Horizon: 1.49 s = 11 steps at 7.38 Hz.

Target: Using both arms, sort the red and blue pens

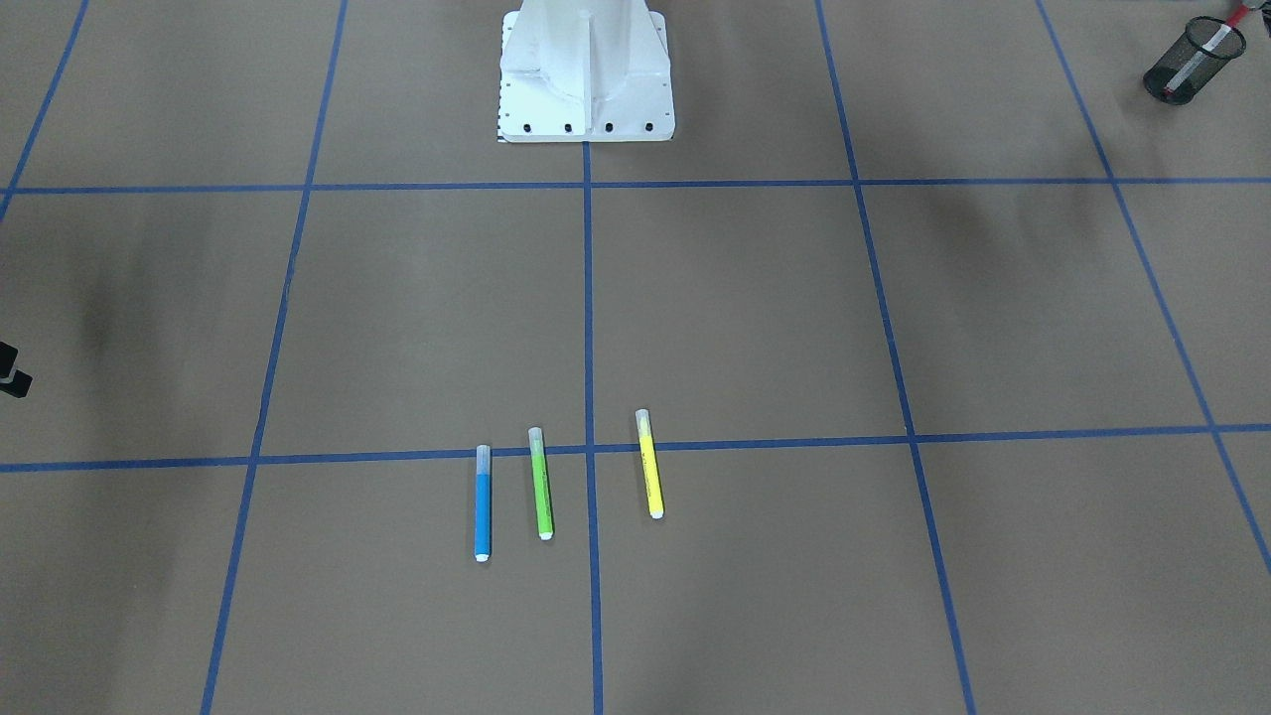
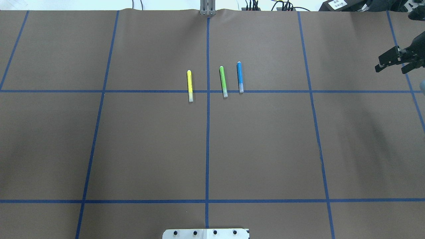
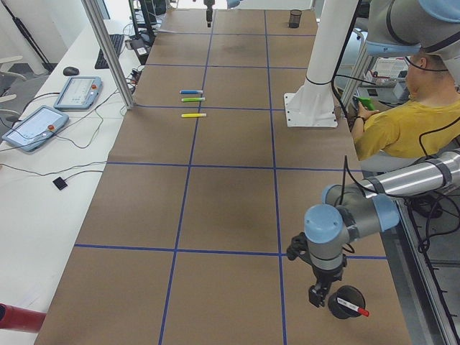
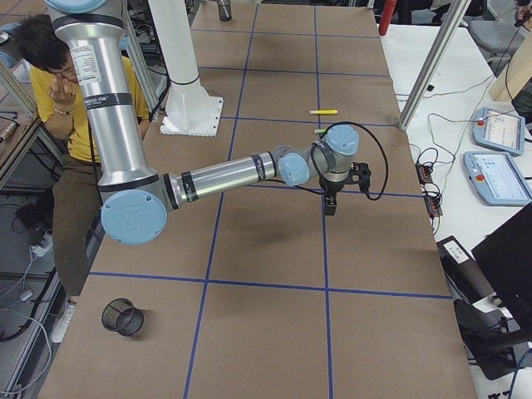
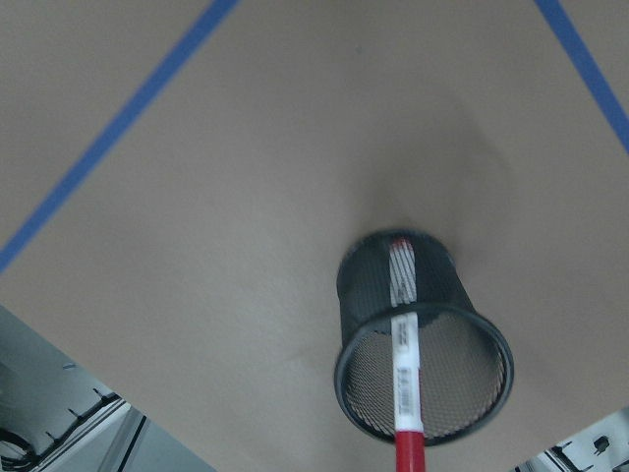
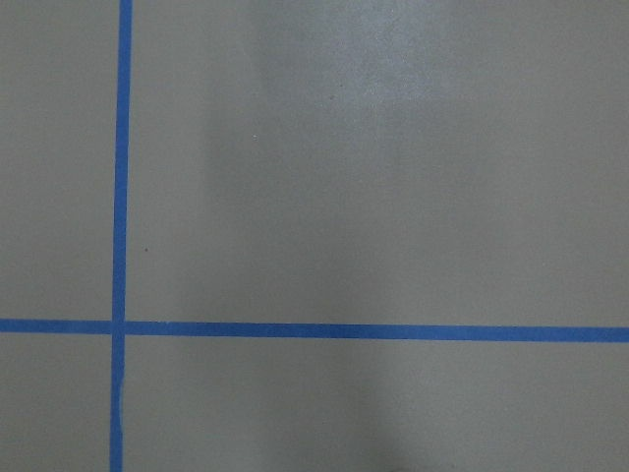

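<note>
While both arms reach out over it, the big brown table (image 2: 265, 149) lies flat, with blue tape lines (image 2: 208, 139) that cut it into squares. The right arm (image 4: 224, 174) is long and grey, and it stretches far out across the table. The left arm (image 3: 374, 208) bends low near the table's end. A person (image 3: 395, 129) in a yellow shirt sits behind the robot's white base (image 1: 586, 70).

The left claw (image 3: 316, 296) points down, well above the table. Its fingers are wide open. Just beside this claw, on the robot's side of it, stands a black mesh cup (image 5: 364, 275). The red pen (image 5: 403, 344) is inside that cup. It leans on the rim and its red end sticks out over the top.

The right claw (image 4: 329, 208) also points down, above the table. Its fingers are wide open. A second mesh cup (image 4: 122, 317) stands well away from it, near the table's edge.

The blue pen (image 2: 239, 77) lies flat, apart from the right claw. It is the nearest to that claw in a row of three. The green marker (image 2: 223, 81) lies just past it, and the yellow marker (image 2: 190, 85) is farthest from that claw.
</note>
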Available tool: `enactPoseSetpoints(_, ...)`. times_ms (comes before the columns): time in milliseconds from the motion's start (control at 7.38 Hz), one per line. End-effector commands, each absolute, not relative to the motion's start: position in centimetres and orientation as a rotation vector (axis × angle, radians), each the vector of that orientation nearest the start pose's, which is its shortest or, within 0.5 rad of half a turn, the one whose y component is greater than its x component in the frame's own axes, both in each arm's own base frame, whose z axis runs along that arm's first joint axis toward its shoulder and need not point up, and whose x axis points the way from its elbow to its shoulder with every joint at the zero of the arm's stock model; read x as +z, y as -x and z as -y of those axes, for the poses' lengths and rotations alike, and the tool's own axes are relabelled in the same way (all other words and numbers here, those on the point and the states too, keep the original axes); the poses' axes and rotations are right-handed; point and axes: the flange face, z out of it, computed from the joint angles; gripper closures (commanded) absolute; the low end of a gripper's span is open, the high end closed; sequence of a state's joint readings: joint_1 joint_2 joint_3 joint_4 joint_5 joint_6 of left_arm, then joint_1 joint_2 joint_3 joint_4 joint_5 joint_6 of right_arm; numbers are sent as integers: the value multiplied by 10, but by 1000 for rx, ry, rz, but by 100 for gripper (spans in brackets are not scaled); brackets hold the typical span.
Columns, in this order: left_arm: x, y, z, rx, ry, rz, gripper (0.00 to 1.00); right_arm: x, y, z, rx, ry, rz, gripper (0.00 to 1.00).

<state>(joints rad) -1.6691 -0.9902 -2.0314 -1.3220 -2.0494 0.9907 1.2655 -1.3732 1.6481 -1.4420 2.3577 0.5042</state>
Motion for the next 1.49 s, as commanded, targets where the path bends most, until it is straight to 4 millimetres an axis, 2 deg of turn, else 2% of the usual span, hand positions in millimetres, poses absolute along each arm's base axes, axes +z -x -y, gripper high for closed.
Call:
enactPoseSetpoints(0,616,111,289,617,38,-636,0,498,115,574,27,-46,863,0)
enactPoseSetpoints(135,598,107,316,473,-3,-689,0,497,115,573,26,-48,863,0)
enactPoseSetpoints(406,556,109,373,186,-36,-661,0,495,116,575,23,-52,864,0)
enactPoseSetpoints(542,556,110,391,88,-64,-651,0,494,117,576,23,-53,864,0)
enactPoseSetpoints(813,587,110,434,-21,-159,-695,0,485,118,581,16,-69,868,0)
enactPoseSetpoints(1084,609,111,445,-110,-229,-704,0,472,121,586,18,-80,876,0)
enactPoseSetpoints(1219,613,107,439,-108,-216,-745,0,454,128,590,57,-77,890,0)
enactPoseSetpoints(1354,614,104,436,-106,-205,-788,0,429,147,594,80,-71,909,0)
